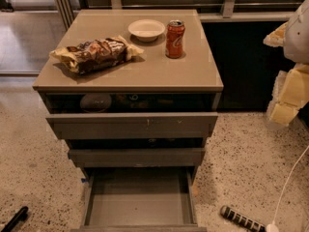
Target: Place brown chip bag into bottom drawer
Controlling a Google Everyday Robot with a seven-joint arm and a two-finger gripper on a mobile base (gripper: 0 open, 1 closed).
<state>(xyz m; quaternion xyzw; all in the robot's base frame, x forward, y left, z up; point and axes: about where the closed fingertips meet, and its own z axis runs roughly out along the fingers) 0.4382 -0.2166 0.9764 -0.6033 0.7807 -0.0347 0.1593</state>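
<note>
Lying at the left of the worktop (pixel 159 71), well apart from the end effector (pixel 286 100) at the right edge, the brown chip bag (pixel 96 53) is not yet held; the end effector is fully open. The bag is best gripped across its middle, clear of bowl (pixel 146 29) and can (pixel 175 38), then lowered flat into the bottom drawer (pixel 140 199), pulled out nearest

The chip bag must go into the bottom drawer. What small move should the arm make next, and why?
Probably move the end effector, now at the right edge of the view beside the cabinet, leftward over the top toward the chip bag. The bag lies untouched on the left side of the top, and the bottom drawer already stands open, so reaching comes first.
</note>
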